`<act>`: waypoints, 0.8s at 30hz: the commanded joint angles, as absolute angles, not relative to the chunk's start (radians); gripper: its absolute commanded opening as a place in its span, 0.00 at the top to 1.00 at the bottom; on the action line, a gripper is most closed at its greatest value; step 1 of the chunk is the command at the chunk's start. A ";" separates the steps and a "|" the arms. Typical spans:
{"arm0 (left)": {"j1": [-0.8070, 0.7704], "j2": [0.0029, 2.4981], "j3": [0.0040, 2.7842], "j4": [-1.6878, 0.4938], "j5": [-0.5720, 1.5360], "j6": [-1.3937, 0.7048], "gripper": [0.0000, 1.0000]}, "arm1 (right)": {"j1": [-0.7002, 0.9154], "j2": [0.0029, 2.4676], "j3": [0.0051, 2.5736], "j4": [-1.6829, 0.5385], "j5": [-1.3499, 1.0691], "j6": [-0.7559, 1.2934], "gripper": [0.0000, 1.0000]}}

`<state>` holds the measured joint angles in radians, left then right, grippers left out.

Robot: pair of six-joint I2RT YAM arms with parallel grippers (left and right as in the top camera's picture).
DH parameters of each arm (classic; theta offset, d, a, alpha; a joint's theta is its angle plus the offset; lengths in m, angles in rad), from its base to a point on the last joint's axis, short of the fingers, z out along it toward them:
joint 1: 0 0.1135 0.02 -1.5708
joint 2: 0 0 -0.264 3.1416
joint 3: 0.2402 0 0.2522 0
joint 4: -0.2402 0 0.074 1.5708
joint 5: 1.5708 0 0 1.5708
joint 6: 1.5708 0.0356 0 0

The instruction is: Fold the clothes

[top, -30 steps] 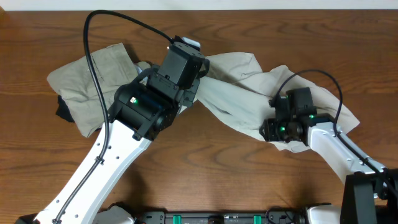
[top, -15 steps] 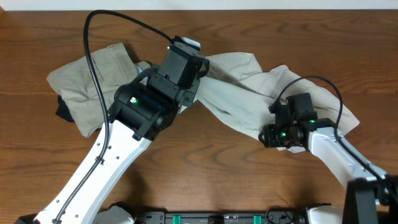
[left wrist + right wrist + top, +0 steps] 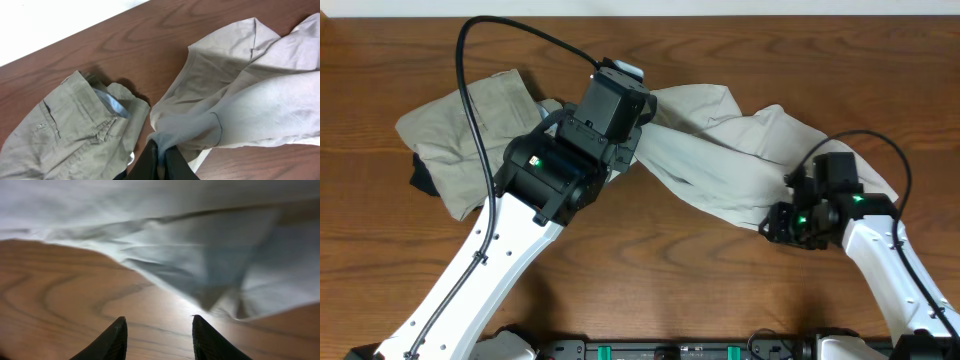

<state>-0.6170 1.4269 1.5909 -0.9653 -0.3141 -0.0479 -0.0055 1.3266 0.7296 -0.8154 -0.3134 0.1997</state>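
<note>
The clothes lie across the back of the wooden table. A khaki-tan garment (image 3: 460, 130) (image 3: 65, 135) with stitched seams sits at the left. A thin, wrinkly cream-white garment (image 3: 710, 165) (image 3: 250, 100) (image 3: 200, 255) stretches from the middle to the right. My left gripper (image 3: 161, 148) is shut on a bunched fold of the cream-white garment; in the overhead view its fingers are hidden under the wrist (image 3: 610, 110). My right gripper (image 3: 159, 322) (image 3: 772, 225) stands open low over bare wood, just short of that garment's near edge, with nothing between its fingers.
A dark piece of fabric (image 3: 420, 178) pokes out under the khaki garment's left side. A black cable (image 3: 465, 90) loops above the left arm. The table's far edge meets a white wall (image 3: 50, 20). Bare wood (image 3: 660, 280) lies in front of the clothes.
The right arm has moved right and toward the front, off the cream-white garment's edge, jaws staying open. The left arm and its hold have not moved.
</note>
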 commanded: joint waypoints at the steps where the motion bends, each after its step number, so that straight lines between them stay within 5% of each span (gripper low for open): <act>1: -0.612 1.418 1.609 -0.964 -0.334 -0.038 0.94 | -0.041 1.327 0.737 -0.833 -0.279 0.231 0.58; 24: -0.612 1.418 1.609 -0.964 -0.334 -0.038 0.94 | -0.053 1.433 0.704 -0.772 -0.290 0.318 0.61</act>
<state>-0.6170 1.4269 1.5909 -0.9653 -0.3141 -0.0475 -0.0372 1.4208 0.7120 -0.7818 -0.2729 0.2855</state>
